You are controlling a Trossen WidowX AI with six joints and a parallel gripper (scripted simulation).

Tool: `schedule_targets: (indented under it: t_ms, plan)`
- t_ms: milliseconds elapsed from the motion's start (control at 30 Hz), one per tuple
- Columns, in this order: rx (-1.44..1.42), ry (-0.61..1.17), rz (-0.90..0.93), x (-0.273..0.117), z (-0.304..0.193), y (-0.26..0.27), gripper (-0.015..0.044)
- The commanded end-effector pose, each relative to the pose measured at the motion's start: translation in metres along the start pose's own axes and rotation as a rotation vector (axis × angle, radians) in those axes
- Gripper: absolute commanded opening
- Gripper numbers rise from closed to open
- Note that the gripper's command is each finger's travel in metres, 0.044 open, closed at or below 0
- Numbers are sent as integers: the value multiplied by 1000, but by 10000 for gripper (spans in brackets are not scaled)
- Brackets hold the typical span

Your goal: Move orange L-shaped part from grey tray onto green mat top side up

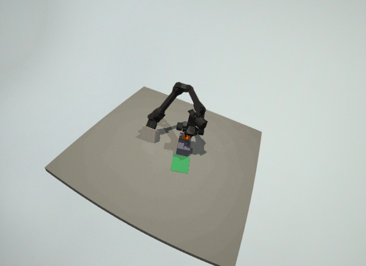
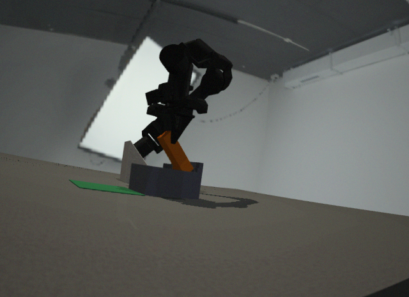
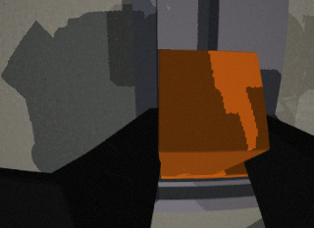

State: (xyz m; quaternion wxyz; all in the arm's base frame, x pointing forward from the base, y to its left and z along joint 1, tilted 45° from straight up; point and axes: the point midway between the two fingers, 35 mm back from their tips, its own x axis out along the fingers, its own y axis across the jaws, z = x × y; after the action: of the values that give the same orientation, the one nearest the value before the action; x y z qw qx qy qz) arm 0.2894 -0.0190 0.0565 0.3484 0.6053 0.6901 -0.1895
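Gripping tilted orange part [image 1: 186, 137] [image 2: 176, 152] [image 3: 208, 102]: fingers [image 1: 187, 136] [image 2: 168, 138]. Brown-grey tabletop [image 1: 124, 174] [image 2: 198, 248] [image 3: 15, 130]; pale wall [image 2: 333, 132], dark ceiling [image 2: 204, 3].

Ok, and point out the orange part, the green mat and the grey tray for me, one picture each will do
orange part [image 2: 178, 155]: exterior view, its raised side
green mat [image 1: 180, 164]: top view, its middle
grey tray [image 2: 165, 183]: exterior view, its outer wall
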Motion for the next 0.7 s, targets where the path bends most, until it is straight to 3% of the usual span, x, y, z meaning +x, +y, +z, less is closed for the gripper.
schedule_targets:
  t_ms: [0, 667]
  plan:
    - [-1, -2, 1, -7, 0, 0, 0]
    - [0, -3, 1, -32, 0, 0, 0]
